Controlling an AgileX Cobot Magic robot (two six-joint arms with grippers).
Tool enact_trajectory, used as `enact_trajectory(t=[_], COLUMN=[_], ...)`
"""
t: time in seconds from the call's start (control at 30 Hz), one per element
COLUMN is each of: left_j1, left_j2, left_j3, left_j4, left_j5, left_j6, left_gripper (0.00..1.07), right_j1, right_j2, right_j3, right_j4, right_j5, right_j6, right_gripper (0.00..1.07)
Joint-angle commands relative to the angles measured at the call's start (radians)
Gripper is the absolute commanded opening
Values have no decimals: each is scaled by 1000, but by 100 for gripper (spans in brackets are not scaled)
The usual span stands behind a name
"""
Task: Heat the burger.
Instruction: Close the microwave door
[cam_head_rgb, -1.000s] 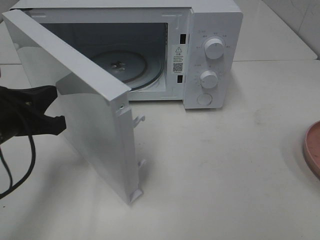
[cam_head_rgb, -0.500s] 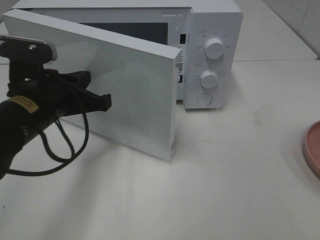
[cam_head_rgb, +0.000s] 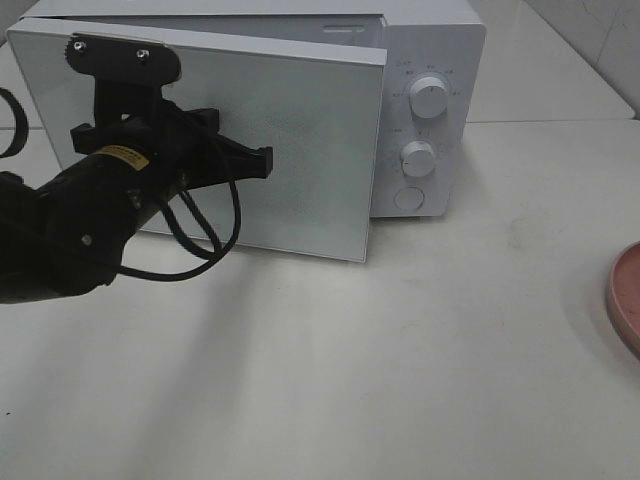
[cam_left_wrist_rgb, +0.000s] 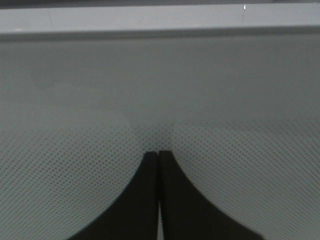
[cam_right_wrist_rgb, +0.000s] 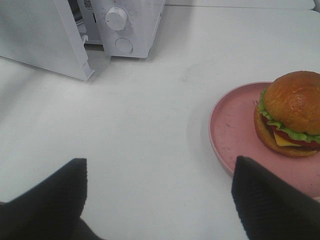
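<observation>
Right wrist view puts the burger at the right edge of the frame, sitting upright on a round pink plate, toward the plate's far right side. Its glossy brown top bun, green lettuce frill, a red slice and yellow cheese are all visible. At the bottom of that frame the right gripper has its two black fingers spread wide with only bare white table between them; it holds nothing, and its right-hand finger overlaps the plate's near rim in the picture, though contact cannot be judged.

In the exterior high view only a sliver of the pink plate shows at the right edge, well apart from the white microwave in the upper middle of the frame. The burger itself is out of that view. The microwave's two round knobs and a round button sit on its right-hand panel. Its door stands slightly ajar, the free edge a little out from the body.

At the left of the frame, the left gripper points at the door's front face. The left wrist view shows its black fingers pressed together, empty, with the tips right at the dotted door panel.
</observation>
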Motion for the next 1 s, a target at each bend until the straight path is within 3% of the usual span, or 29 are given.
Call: enact_trajectory(t=[0.03, 0.2, 0.3, 0.37, 0.87, 0.93, 1.0], left_j1=[-6, -6, -6, -6, 48, 47, 41], left_j2=[18, 82, 88, 122, 177, 174, 171], left_j3=[-41, -162, -177, -247, -395, -394, -388], left_j4=[-21, -113, -132, -184, -210, -211, -212], left_j5=[8, 39, 45, 76, 150, 167, 178], left_j6=[29, 103, 117, 194, 241, 292, 299], left_gripper=[0, 0, 0, 0, 0, 0, 0], right_j1=[-7, -7, -7, -7, -7, -7, -7], right_j2=[-28, -28, -28, -28, -28, -28, -28], right_j3=[-1, -1, -1, -1, -1, -1, -1], right_j4=[-7, -7, -7, -7, -7, -7, -7], right_j5=[-7, -7, -7, -7, -7, -7, -7], right_j6=[-5, -5, -5, -5, -5, -5, -5], right_gripper=[76, 76, 76, 76, 76, 76, 76])
